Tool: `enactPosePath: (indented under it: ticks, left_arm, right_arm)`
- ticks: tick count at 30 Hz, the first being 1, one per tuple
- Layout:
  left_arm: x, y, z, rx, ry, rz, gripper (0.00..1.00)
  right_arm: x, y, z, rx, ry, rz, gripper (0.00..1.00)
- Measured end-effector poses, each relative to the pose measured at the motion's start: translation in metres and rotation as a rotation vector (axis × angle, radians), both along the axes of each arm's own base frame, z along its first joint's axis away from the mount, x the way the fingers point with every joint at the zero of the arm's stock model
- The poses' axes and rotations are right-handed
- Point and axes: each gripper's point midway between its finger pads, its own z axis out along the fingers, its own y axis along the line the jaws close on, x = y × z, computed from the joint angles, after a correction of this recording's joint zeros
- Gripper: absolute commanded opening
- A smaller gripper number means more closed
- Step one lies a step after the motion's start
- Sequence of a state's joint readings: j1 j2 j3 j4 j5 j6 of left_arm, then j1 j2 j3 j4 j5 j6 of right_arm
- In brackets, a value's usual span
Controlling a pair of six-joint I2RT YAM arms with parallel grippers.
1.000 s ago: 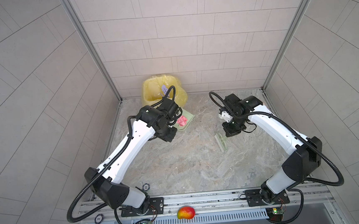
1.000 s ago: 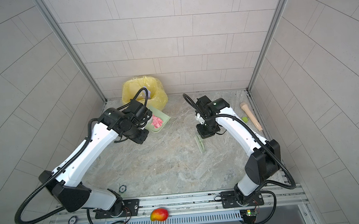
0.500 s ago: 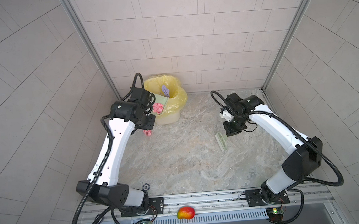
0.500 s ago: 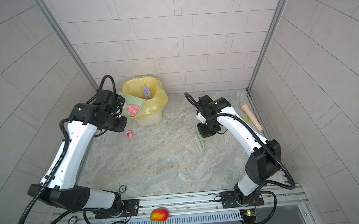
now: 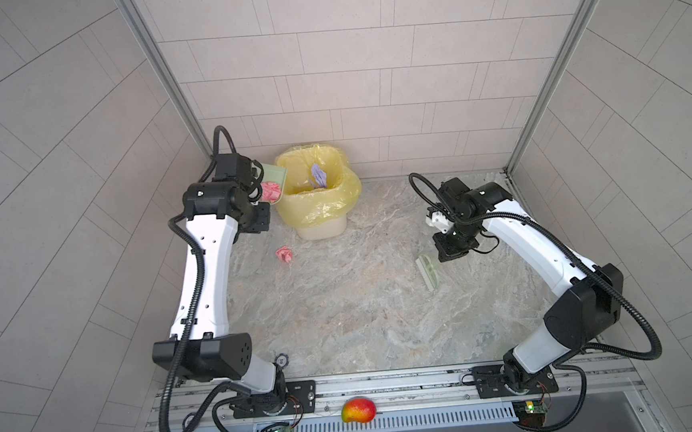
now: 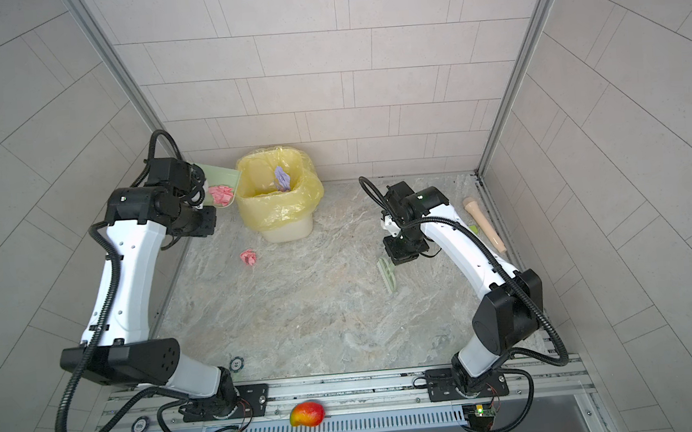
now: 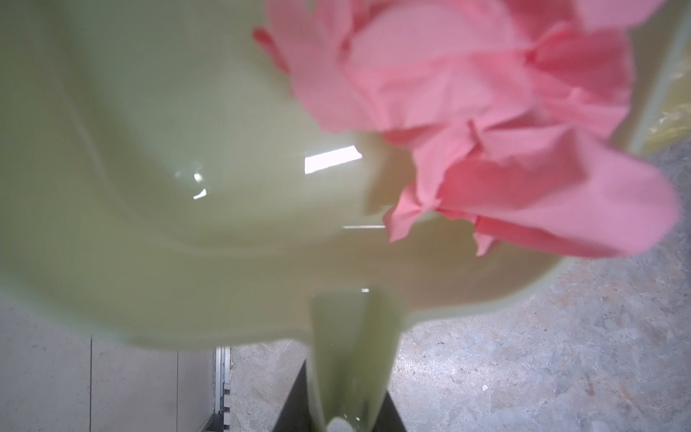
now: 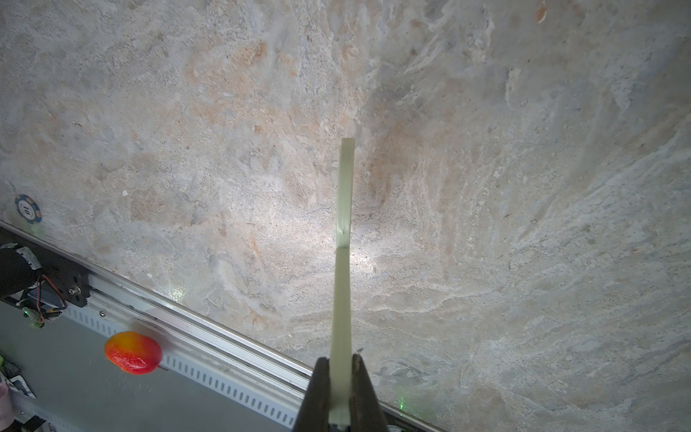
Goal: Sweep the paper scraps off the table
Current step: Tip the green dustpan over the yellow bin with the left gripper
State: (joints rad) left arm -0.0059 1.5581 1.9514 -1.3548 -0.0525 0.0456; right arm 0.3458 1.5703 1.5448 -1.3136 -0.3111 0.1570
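We see the left gripper point(image 7: 347, 409) clamped on the slim handle of a pale green dustpan point(image 5: 275, 173), held tilted in the air. A heap of crumpled pink paper scraps point(image 7: 467, 97) lies in the pan just beyond its fingertips, pressed toward the pan's edge nearest a bin point(image 5: 319, 214). The bin is lined with a glossy, wrinkled yellow bag, and it stands just beside the pan. Inside the bin rests one lavender scrap point(image 5: 319, 176). A single pink scrap point(image 5: 284, 254) lies on the table point(image 5: 364, 328) below the left gripper and near the foot of the bin, well apart from the right gripper point(image 8: 341, 396). That gripper is closed tight on the handle of a flat pale green brush point(image 5: 428, 271), whose thin edge points away from its fingertips and low over the table. The table is a flat, grey-beige, marble-patterned top with a metal rail along its near edge, boxed in by pale tiled walls. A red and yellow mango point(image 5: 358, 410) sits on the rail, and a blue and white poker chip point(image 6: 236, 363) lies by the left arm's base.
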Motion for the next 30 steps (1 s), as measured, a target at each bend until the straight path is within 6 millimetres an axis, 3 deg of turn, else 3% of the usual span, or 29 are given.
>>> enactPosePath:
  ticks: [15, 30]
  left_arm:
    - [0.068, 0.012, 0.003, 0.089, -0.016, 0.004, 0.0]
    - [0.089, -0.004, -0.006, 0.445, 0.061, -0.088, 0.0]
  right_arm:
    - [-0.007, -0.012, 0.005, 0.005, -0.001, -0.011, 0.0]
    - [-0.011, -0.012, 0.005, 0.007, 0.016, -0.007, 0.0]
